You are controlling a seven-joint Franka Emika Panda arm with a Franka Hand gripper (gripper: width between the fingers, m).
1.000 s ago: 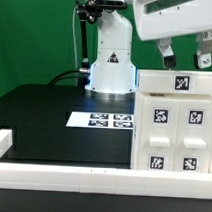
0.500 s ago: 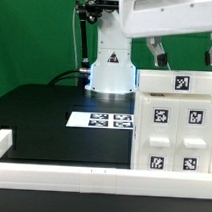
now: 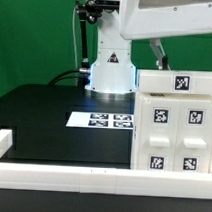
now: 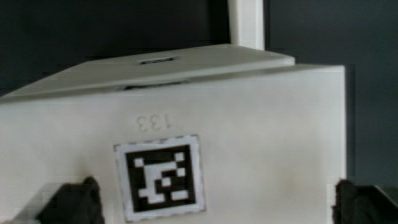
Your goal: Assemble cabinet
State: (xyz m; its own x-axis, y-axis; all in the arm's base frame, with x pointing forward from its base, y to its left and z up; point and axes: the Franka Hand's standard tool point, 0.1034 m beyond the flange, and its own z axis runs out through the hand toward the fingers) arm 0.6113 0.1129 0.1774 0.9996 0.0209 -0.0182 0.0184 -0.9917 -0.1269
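The cabinet is a large white boxy unit at the exterior view's right, with several black-and-white tags on its faces. My gripper hangs just above its top, and one dark finger shows beside the top tag. In the wrist view the cabinet's white top face with one tag fills the picture. The gripper is open wide, with its dark fingertips on either side of that face, and I see no contact with it. It holds nothing.
The marker board lies flat on the black table at the middle. The arm's white base stands behind it. A white rail runs along the near edge, with a raised end at the exterior view's left.
The arm's hand has barely shifted over the cabinet's top. The cabinet has not moved.
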